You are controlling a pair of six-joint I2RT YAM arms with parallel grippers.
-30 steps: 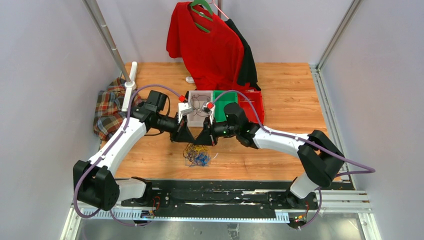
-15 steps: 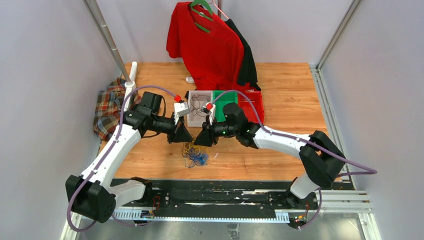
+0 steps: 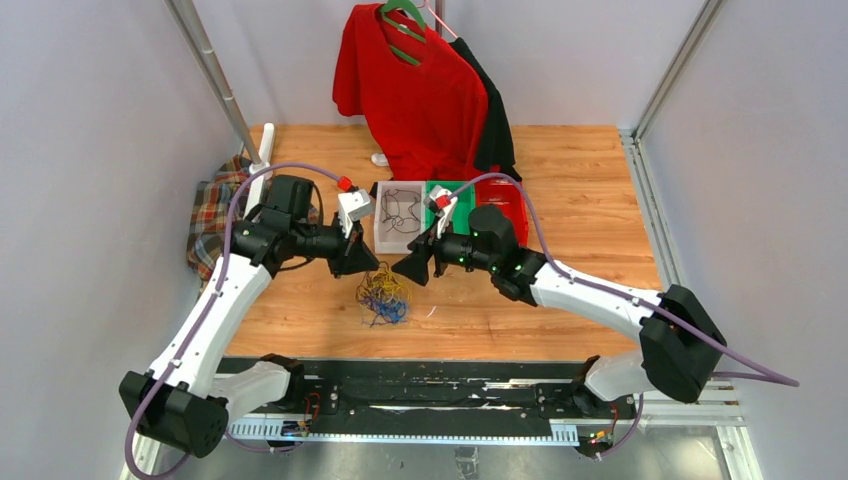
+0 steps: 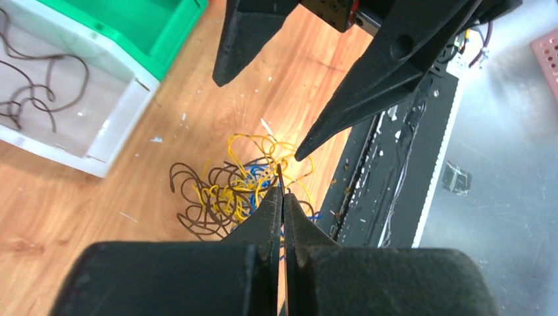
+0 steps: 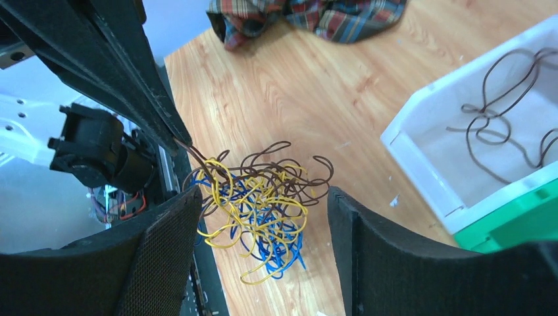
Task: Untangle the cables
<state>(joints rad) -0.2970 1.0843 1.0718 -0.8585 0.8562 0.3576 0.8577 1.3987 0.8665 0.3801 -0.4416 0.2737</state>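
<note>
The cables (image 3: pixel 382 296) hang as one tangle of yellow, blue and dark brown wires above the wooden table, between the two grippers. My left gripper (image 3: pixel 366 268) is shut on a dark brown cable (image 4: pixel 279 176) that runs from its tip (image 4: pixel 282 192) into the tangle (image 4: pixel 231 191). My right gripper (image 3: pixel 407 272) stands open just right of the tangle. In the right wrist view its fingers (image 5: pixel 164 250) straddle the tangle (image 5: pixel 263 207) from above with nothing gripped between them (image 5: pixel 263 197). The left gripper's fingers (image 5: pixel 131 72) show there too, pinching the brown wire.
A white bin (image 3: pixel 381 238) holding a loose dark cable (image 3: pixel 400 208) sits behind the tangle, with a green bin (image 3: pixel 455 192) and a red bin (image 3: pixel 512 212) beside it. A plaid cloth (image 3: pixel 215 215) lies at the left. A red shirt (image 3: pixel 420 90) hangs at the back.
My right gripper has opened and drawn slightly right, releasing what it pinched. The left arm rose a little, still shut on the brown cable. The tangle shifted a little up-table.
</note>
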